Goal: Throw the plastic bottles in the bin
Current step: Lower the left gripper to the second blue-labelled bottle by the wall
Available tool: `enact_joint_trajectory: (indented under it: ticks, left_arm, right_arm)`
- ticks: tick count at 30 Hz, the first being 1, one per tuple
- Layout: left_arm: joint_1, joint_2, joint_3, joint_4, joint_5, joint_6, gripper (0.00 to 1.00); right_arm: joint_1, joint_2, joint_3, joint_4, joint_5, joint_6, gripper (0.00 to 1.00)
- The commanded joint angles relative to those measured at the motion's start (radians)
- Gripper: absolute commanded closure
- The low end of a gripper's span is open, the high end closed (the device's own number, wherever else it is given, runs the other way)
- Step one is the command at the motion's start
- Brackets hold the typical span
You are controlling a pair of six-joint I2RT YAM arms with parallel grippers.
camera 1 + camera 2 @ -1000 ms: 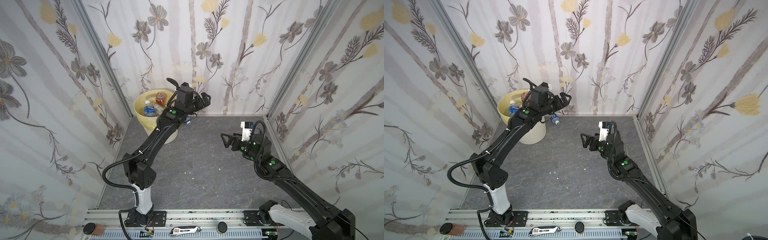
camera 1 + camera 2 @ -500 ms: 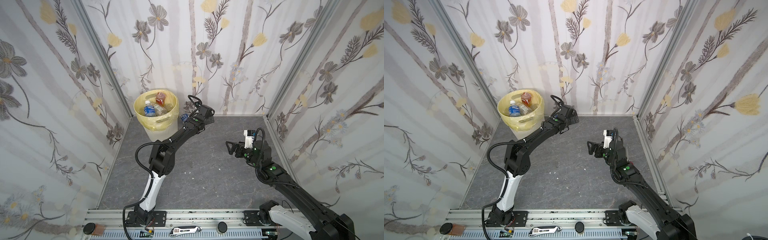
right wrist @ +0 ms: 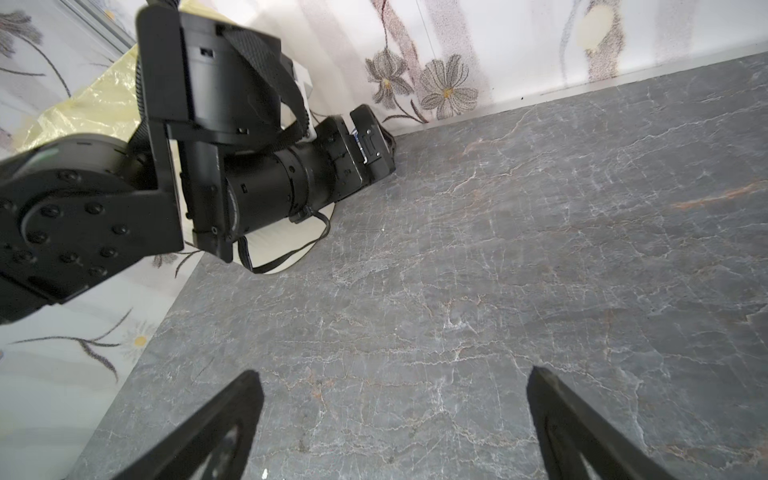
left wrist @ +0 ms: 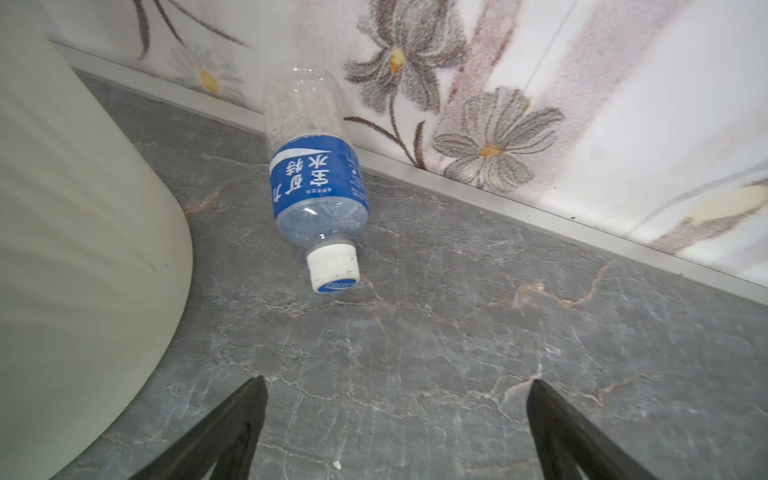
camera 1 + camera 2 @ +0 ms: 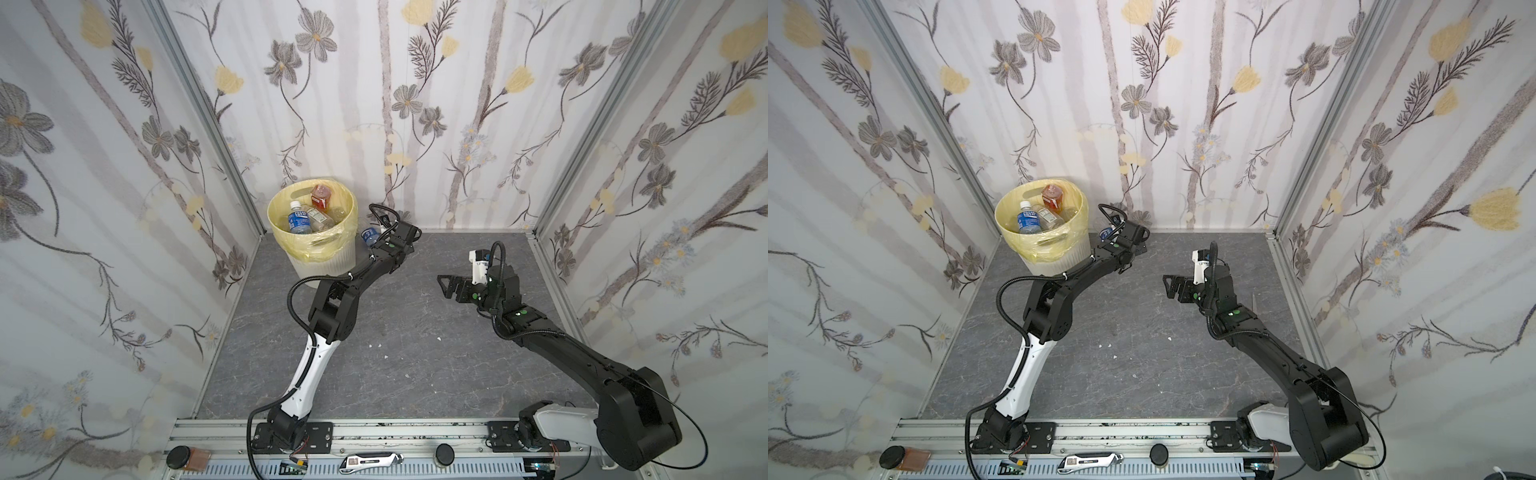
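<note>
Left gripper is spread wide and empty, low over the floor in the back corner. A loose bottle lies on its side ahead of my fingertips, clear of them and not yet between the jaws. Its white cap points at me and its base points toward the back wall. The bin stands just beside it, with a strip of bare floor between them. In both top views the loose bottle sits between the bin and my left wrist, mostly hidden by the arm. Right gripper is also spread and empty, hanging over bare floor well apart from bottle and bin. Inside the bin, on the yellow liner, are a blue-label bottle, a red bottle and a clear one between them.
</note>
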State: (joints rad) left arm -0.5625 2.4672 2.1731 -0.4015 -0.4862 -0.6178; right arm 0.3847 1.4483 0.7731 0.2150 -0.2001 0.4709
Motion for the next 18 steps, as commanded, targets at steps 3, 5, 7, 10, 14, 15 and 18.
enact_joint_trajectory:
  ticks: [3,5,7,10,14,15,18]
  left_arm:
    - [0.025,0.045,0.038,0.001,-0.042,-0.035,0.05]
    - [0.035,0.066,0.053,0.002,-0.021,-0.048,0.07]
    - [0.036,0.09,0.074,0.0,-0.021,-0.046,0.08]
    - [0.037,0.126,0.104,-0.003,-0.026,-0.046,0.1]
    - [0.041,0.161,0.135,-0.006,-0.027,-0.054,0.1]
    - [0.042,0.169,0.143,-0.007,-0.028,-0.057,0.1]
    - [0.051,0.196,0.164,-0.007,-0.028,-0.064,0.11]
  right_arm:
    - [-0.05,0.078,0.028,0.133,-0.105,0.065,0.0]
    - [-0.062,0.104,0.044,0.138,-0.125,0.069,0.0]
    - [-0.072,0.123,0.059,0.138,-0.138,0.067,0.0]
    - [-0.087,0.135,0.061,0.149,-0.153,0.068,0.0]
    - [-0.105,0.141,0.056,0.156,-0.175,0.071,0.0]
    - [-0.107,0.141,0.055,0.156,-0.177,0.069,0.0]
    - [-0.121,0.14,0.051,0.156,-0.186,0.067,0.0]
